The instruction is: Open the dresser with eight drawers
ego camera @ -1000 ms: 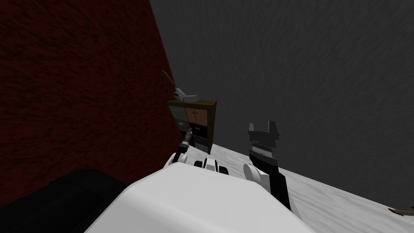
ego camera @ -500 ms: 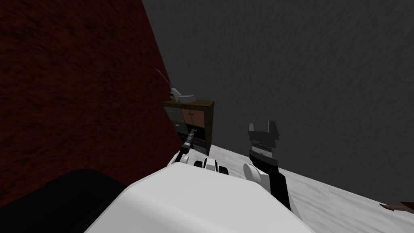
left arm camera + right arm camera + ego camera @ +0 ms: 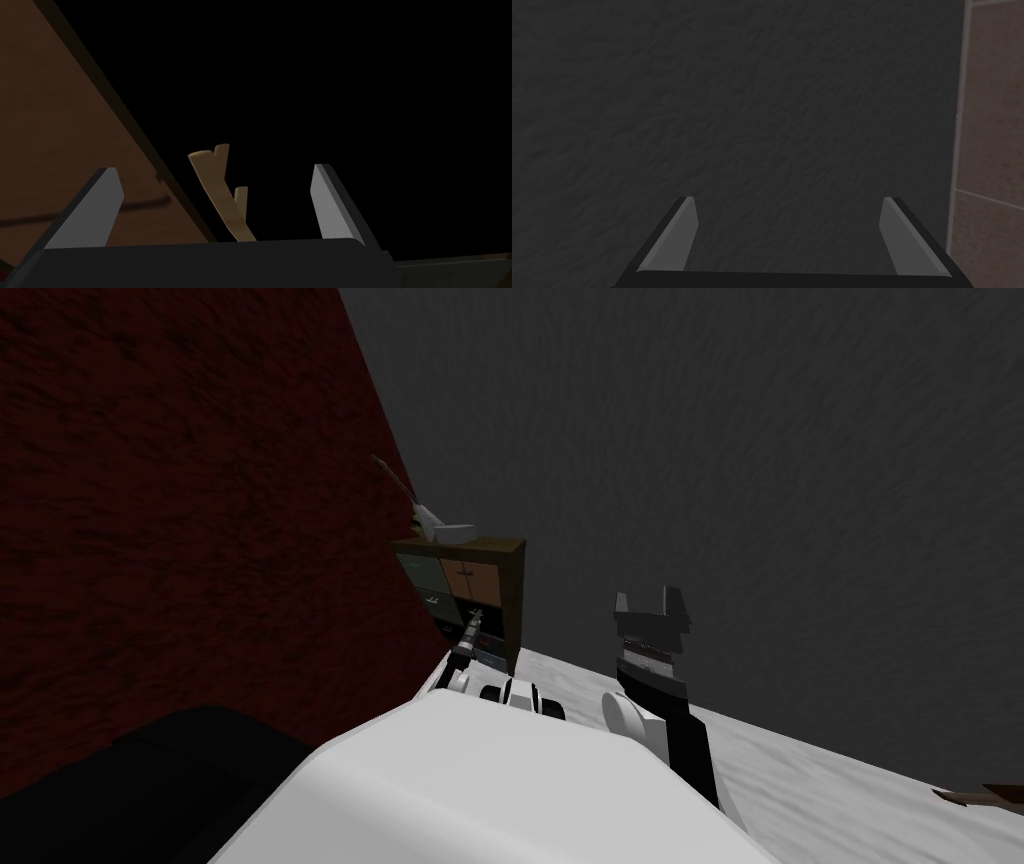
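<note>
Tan handle [image 3: 220,197] on a dark drawer of the dresser [image 3: 470,578], dead ahead | sits midway between left jaws, released, touching neither | long axis crosses their closing line, slightly tilted | right jaws released, well apart | next: clench, pull.

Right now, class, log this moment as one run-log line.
left gripper: open, tan handle between fingers, ungripped | right gripper: open, raised, empty | dresser: ahead by red wall
</note>
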{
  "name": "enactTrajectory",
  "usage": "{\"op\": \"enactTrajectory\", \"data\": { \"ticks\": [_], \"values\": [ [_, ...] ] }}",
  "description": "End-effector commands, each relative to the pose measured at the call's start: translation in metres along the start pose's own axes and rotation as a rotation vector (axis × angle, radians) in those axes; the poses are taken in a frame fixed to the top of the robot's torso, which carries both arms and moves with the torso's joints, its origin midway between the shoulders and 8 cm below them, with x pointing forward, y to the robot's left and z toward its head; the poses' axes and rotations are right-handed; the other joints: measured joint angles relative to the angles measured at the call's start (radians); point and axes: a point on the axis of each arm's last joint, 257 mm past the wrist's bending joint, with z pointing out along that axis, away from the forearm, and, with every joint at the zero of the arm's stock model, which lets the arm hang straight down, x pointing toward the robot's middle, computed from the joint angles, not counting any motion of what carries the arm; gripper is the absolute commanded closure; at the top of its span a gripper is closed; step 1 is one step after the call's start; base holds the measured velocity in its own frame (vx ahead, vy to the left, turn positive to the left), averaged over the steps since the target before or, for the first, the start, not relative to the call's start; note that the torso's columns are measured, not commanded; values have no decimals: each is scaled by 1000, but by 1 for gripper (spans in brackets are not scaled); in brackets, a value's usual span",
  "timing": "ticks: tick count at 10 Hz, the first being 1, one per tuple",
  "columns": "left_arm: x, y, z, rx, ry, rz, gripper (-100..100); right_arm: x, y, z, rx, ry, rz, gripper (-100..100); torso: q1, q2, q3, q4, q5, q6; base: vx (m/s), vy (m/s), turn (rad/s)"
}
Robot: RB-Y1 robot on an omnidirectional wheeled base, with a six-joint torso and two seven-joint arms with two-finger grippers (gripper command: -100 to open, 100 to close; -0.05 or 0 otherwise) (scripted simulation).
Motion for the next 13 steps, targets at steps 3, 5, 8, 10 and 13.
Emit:
{"op": "enactTrajectory", "data": {
  "ticks": [3, 5, 8, 10, 13],
  "values": [
    [-1, -4, -3, 1, 4, 0, 100, 0, 0, 0, 0, 0, 0, 0, 2, 7, 4, -2, 2, -1, -112, 17, 15],
    [-1, -8, -7, 4, 8, 0, 100, 0, 0, 0, 0, 0, 0, 0, 2, 5, 4, 0, 1, -1, -230, 30, 15],
    [1, -5, -13, -4, 15, -2, 100, 0, 0, 0, 0, 0, 0, 0, -1, -3, -2, -1, -1, -1, -151, 20, 16],
    [-5, -17, -9, 2, 13, -2, -100, 0, 0, 0, 0, 0, 0, 0, -1, 1, 1, -1, 0, 0, -139, 1, 15],
    [-12, -31, -4, 1, 12, -2, -100, 0, 0, 0, 0, 0, 0, 0, -2, -6, -4, -1, -1, 1, 12, -6, -6]
  ]
}}
